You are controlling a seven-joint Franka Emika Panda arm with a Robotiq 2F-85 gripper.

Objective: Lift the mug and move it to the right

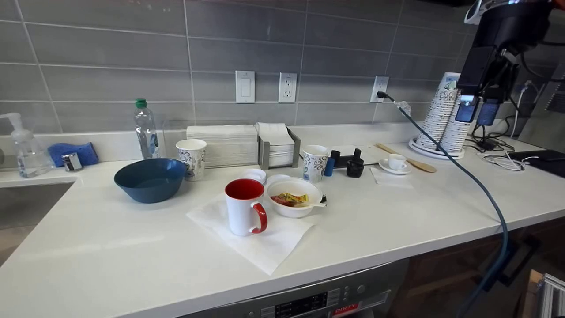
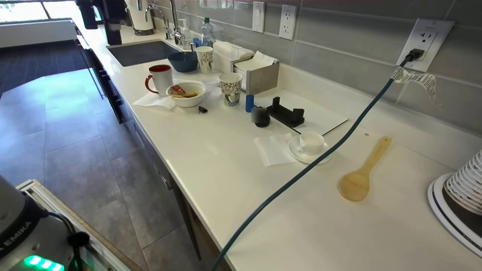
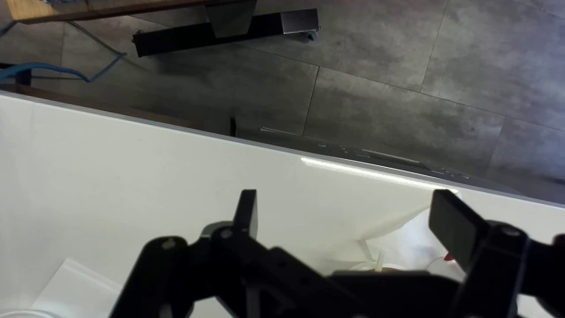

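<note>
Nearest the wrist camera, the gripper (image 3: 346, 201) is seen with its two fingers (image 3: 457, 223) spread wide apart, and the white counter (image 3: 154, 185) is viewed through the gap between them. In an exterior view the gripper is held above the counter, well apart from the mug (image 1: 237, 216). The mug, white outside with a red inside and a red handle, is stood upright on a white napkin (image 1: 270, 254), its handle turned toward the counter's front edge. Just beside it is placed a white bowl (image 1: 292, 213), in which red-and-yellow packets (image 1: 289, 199) are held; whether mug and bowl are touching cannot be told. In the wrist view the mug is mostly hidden by the gripper, and only some white and red can be made out. Toward the tiled wall (image 1: 110, 88) are set a dark blue bowl (image 1: 148, 187), two patterned paper cups (image 1: 193, 163) and a grey holder (image 2: 262, 78) in which folded napkins (image 2: 256, 62) are stacked. In both exterior views a small white cup (image 2: 311, 142) is set on a saucer (image 2: 294, 150), near a wooden spoon (image 2: 356, 184). A blue cord (image 2: 286, 186) is run from a wall outlet (image 2: 438, 32) across the counter past its front edge.
</note>
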